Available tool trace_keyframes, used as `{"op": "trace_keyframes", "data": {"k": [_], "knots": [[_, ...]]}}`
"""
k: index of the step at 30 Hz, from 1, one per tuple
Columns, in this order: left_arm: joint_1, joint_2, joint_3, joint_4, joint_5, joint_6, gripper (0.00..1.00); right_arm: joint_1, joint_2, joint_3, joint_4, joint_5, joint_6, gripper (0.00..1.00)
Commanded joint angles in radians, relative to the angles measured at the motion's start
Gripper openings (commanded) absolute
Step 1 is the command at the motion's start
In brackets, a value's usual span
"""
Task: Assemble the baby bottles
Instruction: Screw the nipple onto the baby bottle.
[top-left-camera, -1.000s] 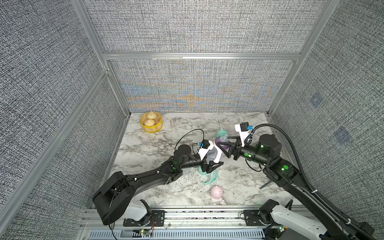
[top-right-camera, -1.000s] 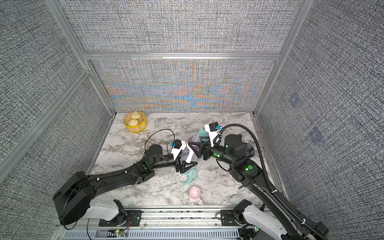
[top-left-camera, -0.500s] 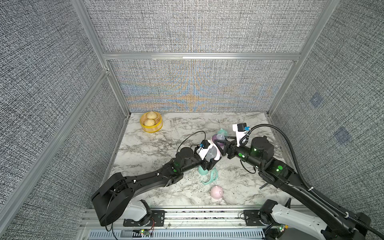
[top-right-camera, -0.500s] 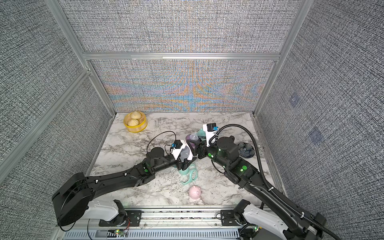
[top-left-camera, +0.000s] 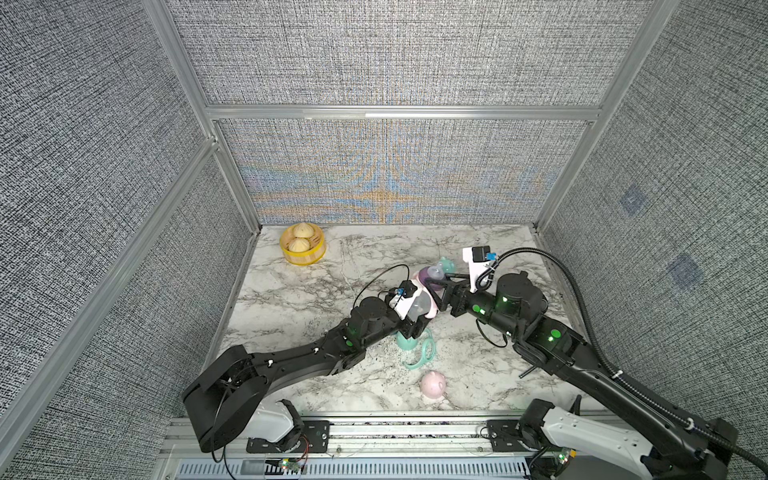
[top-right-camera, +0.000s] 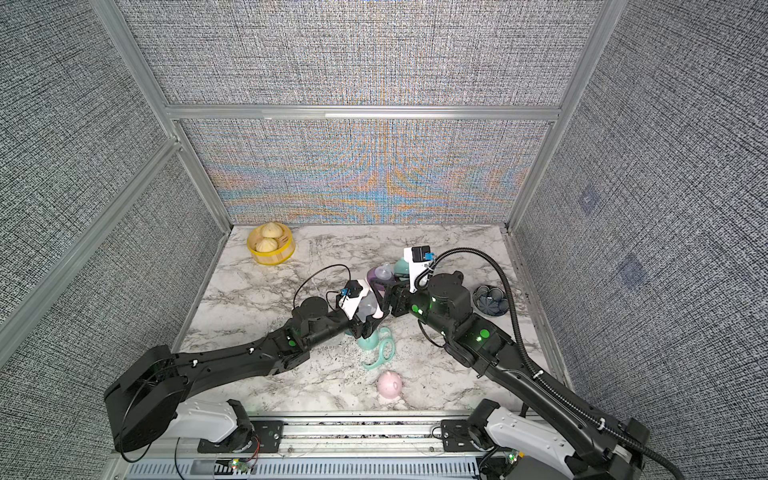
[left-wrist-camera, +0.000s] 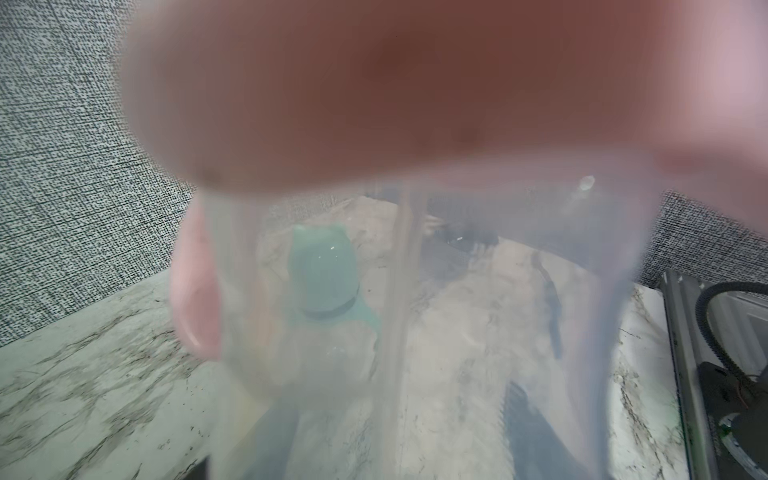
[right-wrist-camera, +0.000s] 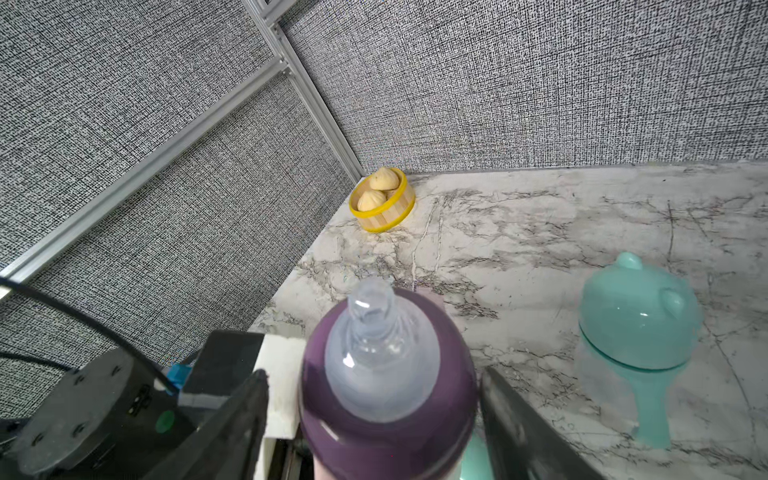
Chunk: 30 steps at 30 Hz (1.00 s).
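Two loose parts nr left arm (top-left-camera: 324, 353): mint handle (top-left-camera: 406, 343), pink cap (top-left-camera: 432, 383).

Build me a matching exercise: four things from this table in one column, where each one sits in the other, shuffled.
Things:
1. pink cap
2. yellow basket
3. clear bottle
4. dark bowl

Places:
A. gripped by the left hand
B. near the right edge of the table
C. far left corner
D. alone near the front edge

Pairs: 1-D, 2-C, 3-A, 4-B
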Motion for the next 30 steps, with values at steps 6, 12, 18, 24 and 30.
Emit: {"op": "trace_keyframes", "data": {"k": [6, 12, 18, 24, 30], "knots": [[0.001, -0.006, 0.011, 0.062, 0.069, -0.010, 0.00, -0.006, 0.031, 0.000, 0.017, -0.005, 0.013, 0.82], [0.000, -0.011, 0.007, 0.070, 0.077, -0.006, 0.00, -0.010, 0.060, 0.002, 0.033, -0.005, 0.025, 0.80], [0.001, -0.010, 0.002, 0.067, 0.060, 0.001, 0.02, -0.034, 0.076, 0.012, 0.022, -0.046, 0.050, 0.69], [0.001, -0.009, -0.002, 0.069, 0.044, -0.001, 0.11, -0.049, 0.070, 0.006, 0.011, -0.054, 0.047, 0.57], [0.001, -0.007, -0.011, 0.067, 0.018, -0.005, 0.95, -0.066, 0.072, 0.024, 0.001, -0.074, 0.012, 0.57]]}}
